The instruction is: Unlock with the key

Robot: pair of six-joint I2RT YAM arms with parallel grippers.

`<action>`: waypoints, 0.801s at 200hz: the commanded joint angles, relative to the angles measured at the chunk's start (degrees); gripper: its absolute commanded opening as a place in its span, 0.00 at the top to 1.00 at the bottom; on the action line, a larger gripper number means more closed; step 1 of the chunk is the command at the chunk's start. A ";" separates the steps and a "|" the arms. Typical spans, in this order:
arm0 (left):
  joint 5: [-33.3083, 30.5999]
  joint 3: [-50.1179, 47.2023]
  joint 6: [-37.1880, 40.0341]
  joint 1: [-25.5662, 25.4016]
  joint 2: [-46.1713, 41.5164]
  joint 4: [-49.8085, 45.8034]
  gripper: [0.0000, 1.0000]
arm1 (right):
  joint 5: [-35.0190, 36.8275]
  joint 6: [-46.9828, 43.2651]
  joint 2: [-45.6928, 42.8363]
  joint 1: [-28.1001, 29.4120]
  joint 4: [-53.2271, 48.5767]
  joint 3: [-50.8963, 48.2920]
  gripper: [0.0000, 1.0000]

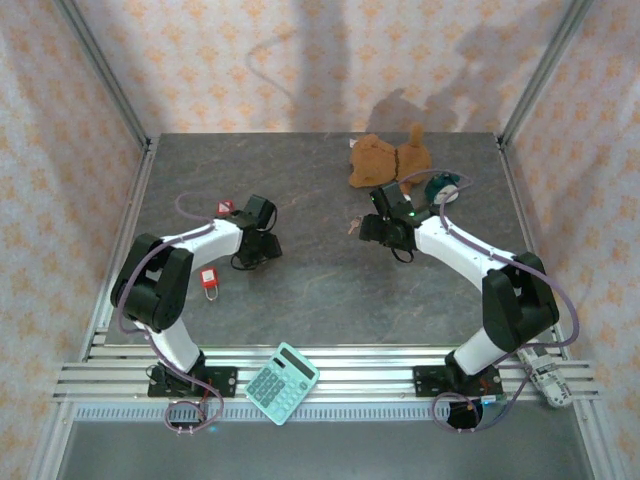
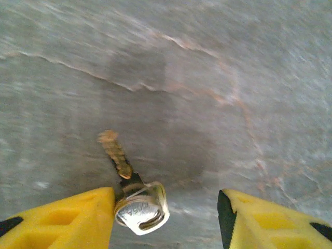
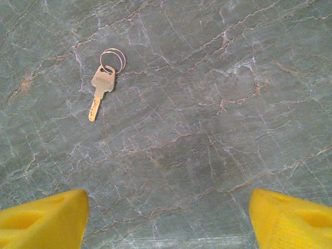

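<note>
In the left wrist view a small brass key (image 2: pixel 120 162) on a silver ring (image 2: pixel 142 207) stands tilted on the stone table, its head leaning against my left yellow finger (image 2: pixel 62 220). The other finger (image 2: pixel 270 220) is well apart from it, so my left gripper (image 2: pixel 166 202) is open around the key. A red padlock (image 1: pixel 209 279) lies left of my left gripper (image 1: pixel 262 240). My right gripper (image 3: pixel 168 205) is open over bare table. A second key (image 3: pixel 100 88) with a ring lies flat ahead of it to the left, also visible from above as the second key (image 1: pixel 354 222).
A second small red item (image 1: pixel 225 208) sits behind the left wrist. A brown plush toy (image 1: pixel 390 160) and a teal-and-white object (image 1: pixel 441 188) lie at the back right. A teal calculator (image 1: pixel 282 382) rests on the front rail. Patterned walls enclose the table.
</note>
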 commanded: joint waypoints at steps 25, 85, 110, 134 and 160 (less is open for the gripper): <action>1.97 4.22 -3.94 -6.65 4.06 3.97 0.49 | 3.09 0.37 -1.84 0.18 -1.80 -0.10 0.20; -3.07 6.51 -1.86 -8.67 -6.20 -1.71 0.41 | 0.86 1.97 -0.54 3.28 -1.20 0.60 0.24; -6.57 4.81 -1.06 -5.56 -14.94 -6.08 0.36 | 2.68 2.46 3.60 8.48 -2.16 4.75 0.26; -9.44 -1.23 -1.57 0.17 -25.18 -7.82 0.30 | 0.94 2.62 9.31 13.99 -1.67 10.55 0.35; -12.34 -8.67 -3.50 6.19 -34.95 -10.30 0.24 | 1.90 -1.80 17.48 20.45 -3.55 19.82 0.56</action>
